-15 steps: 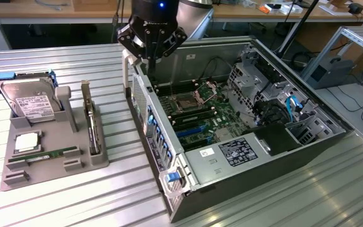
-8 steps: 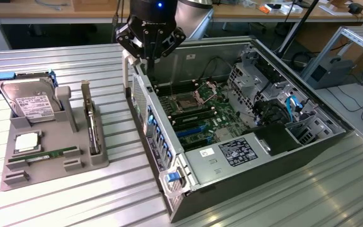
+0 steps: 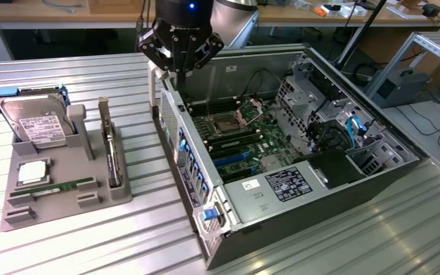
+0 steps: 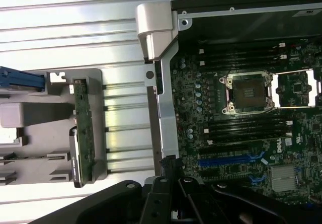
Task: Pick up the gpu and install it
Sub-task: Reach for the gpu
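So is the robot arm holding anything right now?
Nothing is held. The gripper hangs with its jaws shut and empty over the edge of the computer case. The graphics card stands in the grey holder beside the case.

In the exterior view the arm (image 3: 234, 17) runs off the upper edge; the print on the hard drive (image 3: 40, 123), middle left, is too small to read; the lower edge of the gpu (image 3: 112, 154) is hidden in the holder (image 3: 67, 197).
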